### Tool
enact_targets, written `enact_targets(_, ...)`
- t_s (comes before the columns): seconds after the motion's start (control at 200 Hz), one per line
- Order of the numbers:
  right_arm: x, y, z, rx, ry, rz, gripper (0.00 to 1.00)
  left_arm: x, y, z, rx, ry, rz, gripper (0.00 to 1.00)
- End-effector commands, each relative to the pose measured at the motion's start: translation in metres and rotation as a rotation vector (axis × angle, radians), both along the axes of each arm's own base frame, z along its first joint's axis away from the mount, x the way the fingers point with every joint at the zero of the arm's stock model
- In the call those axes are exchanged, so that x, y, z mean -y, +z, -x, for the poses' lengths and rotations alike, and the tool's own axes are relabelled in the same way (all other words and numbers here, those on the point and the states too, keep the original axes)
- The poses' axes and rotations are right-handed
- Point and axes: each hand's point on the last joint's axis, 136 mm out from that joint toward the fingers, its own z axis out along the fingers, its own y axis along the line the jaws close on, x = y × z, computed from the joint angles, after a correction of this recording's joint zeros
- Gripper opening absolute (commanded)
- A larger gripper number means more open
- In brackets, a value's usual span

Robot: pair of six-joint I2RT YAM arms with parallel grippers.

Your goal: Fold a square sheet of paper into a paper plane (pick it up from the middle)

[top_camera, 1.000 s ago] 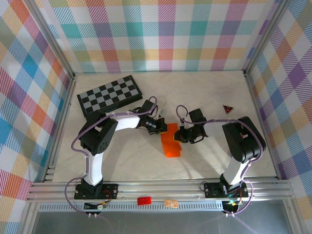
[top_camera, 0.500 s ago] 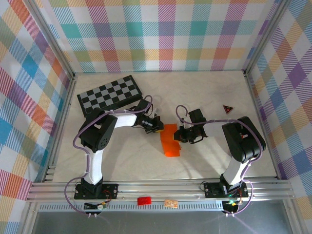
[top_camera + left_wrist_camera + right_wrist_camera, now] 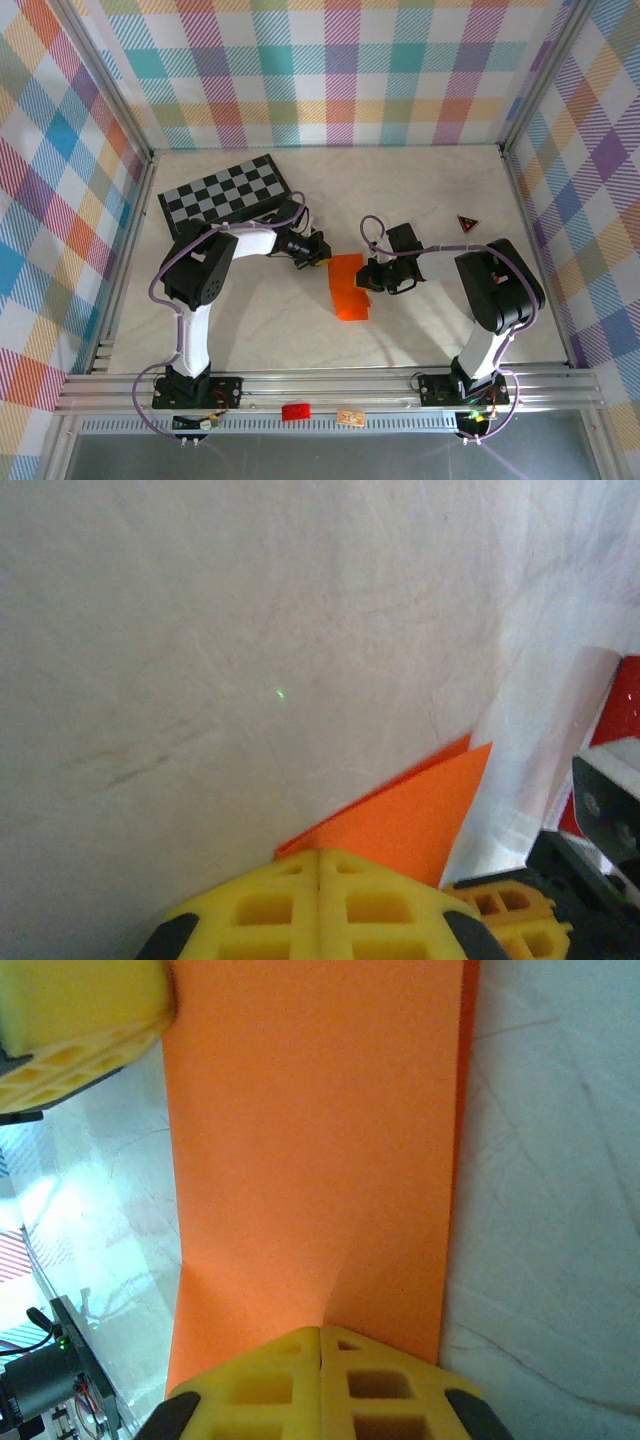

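A: Surroundings?
B: Checkerboard [image 3: 225, 195] is laid far left on the table [image 3: 420, 180], small dark red triangle [image 3: 467, 223] far right, both well apart from the work.
A: Paper?
B: The square sheet of paper [image 3: 348, 288] is seen mid-table as a rectangle, long axis near-to-far. Its right side is pressed down by the right gripper [image 3: 372, 280]. The left gripper [image 3: 318, 252] is closed beside the far-left corner.

The black-jointed, white-tubed left arm [image 3: 192, 335] and its twin right arm [image 3: 478, 352] trail lilac cables [image 3: 151, 290] and end in yellow lattice-moulded plastic fingers [image 3: 265, 910].
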Motion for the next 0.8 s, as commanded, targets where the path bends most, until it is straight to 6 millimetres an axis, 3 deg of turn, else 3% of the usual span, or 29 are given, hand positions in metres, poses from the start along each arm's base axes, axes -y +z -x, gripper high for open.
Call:
enact_targets(0.0, 0.039, -0.051, 0.039, -0.169, -0.048, 0.217, 0.00, -0.024, 0.022, -0.025, 0.101, 0.137, -0.023, 0.00)
enact_targets(0.215, 0.038, -0.052, 0.036, -0.166, -0.052, 0.214, 0.00, 0.002, 0.047, -0.015, 0.125, 0.071, 0.070, 0.00)
enact_targets(0.34, 0.039, -0.053, 0.037, -0.169, -0.054, 0.221, 0.00, 0.026, 0.043, 0.002, 0.096, -0.030, 0.120, 0.00)
enact_targets(0.47, 0.040, -0.054, 0.038, -0.171, -0.055, 0.221, 0.00, 0.039, 0.025, 0.014, 0.036, -0.096, 0.121, 0.00)
enact_targets(0.795, 0.041, -0.056, 0.040, -0.176, -0.055, 0.224, 0.00, 0.014, -0.020, 0.001, -0.007, -0.001, 0.013, 0.00)
